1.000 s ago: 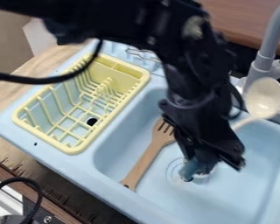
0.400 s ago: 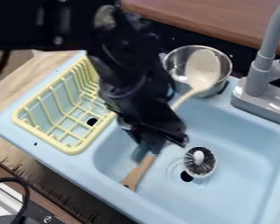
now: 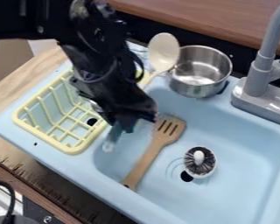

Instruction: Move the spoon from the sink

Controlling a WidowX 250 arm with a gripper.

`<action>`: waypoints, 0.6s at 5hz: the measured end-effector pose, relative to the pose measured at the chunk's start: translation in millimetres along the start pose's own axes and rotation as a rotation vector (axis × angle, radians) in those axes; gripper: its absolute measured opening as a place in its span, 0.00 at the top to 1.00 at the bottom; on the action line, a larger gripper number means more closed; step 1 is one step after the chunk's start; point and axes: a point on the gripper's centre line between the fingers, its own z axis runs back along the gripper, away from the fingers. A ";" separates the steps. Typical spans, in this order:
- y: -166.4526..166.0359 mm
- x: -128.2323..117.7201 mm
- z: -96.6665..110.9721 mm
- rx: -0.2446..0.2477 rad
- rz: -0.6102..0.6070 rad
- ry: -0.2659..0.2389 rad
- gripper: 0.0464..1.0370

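The sink looks like smooth plastic, as do the spoon above its far edge and the rack at its side. The pot at that edge is glossy metal; the spatula inside the sink, matt wood.

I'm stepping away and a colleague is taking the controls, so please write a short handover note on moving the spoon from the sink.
Gripper: shut on the spoon's handle, over the left part of the sink.
Spoon: cream bowl up beside the metal pot, handle end pointing down toward the basin's left side, near the yellow dish rack.
Done: spoon gripped and held up.
Left: set it down outside the basin and let go; the task names no exact spot.
In the basin: wooden slotted spatula and round brush.
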 end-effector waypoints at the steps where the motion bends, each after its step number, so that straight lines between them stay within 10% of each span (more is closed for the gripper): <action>1: 21.4 8.9 -9.6 0.056 0.069 0.075 0.81; 3: 58.0 17.6 -9.8 0.117 0.067 0.090 0.81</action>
